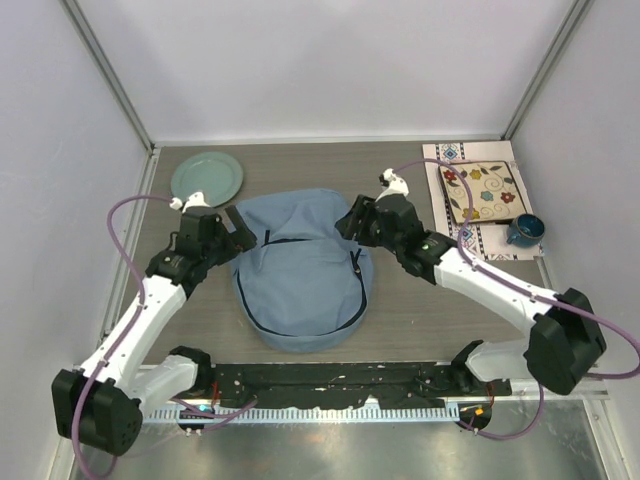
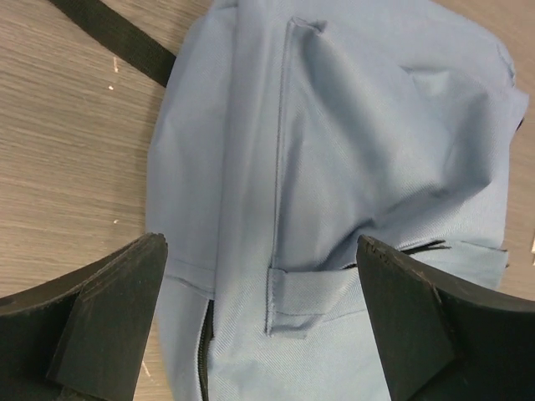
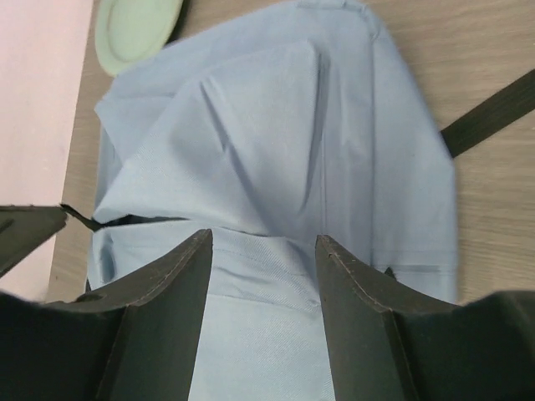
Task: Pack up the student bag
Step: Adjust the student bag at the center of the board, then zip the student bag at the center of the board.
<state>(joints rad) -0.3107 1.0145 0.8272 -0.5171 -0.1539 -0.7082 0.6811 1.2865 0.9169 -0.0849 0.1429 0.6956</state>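
The student bag (image 1: 300, 270), a soft light-blue backpack with a dark zipper, lies flat in the middle of the table. My left gripper (image 1: 240, 226) hovers at its upper left corner. In the left wrist view that gripper (image 2: 261, 280) is wide open over the bag (image 2: 334, 125), above a small fabric loop and the zipper end. My right gripper (image 1: 352, 220) is at the bag's upper right. In the right wrist view its jaws (image 3: 263, 242) stand apart, with a raised fold of the bag (image 3: 251, 125) between them.
A pale green plate (image 1: 207, 177) sits at the back left. At the back right a flower-patterned book (image 1: 482, 190) lies on a placemat (image 1: 450, 155), with a blue mug (image 1: 524, 231) beside it. Black straps (image 2: 117, 38) trail from the bag's top onto the table.
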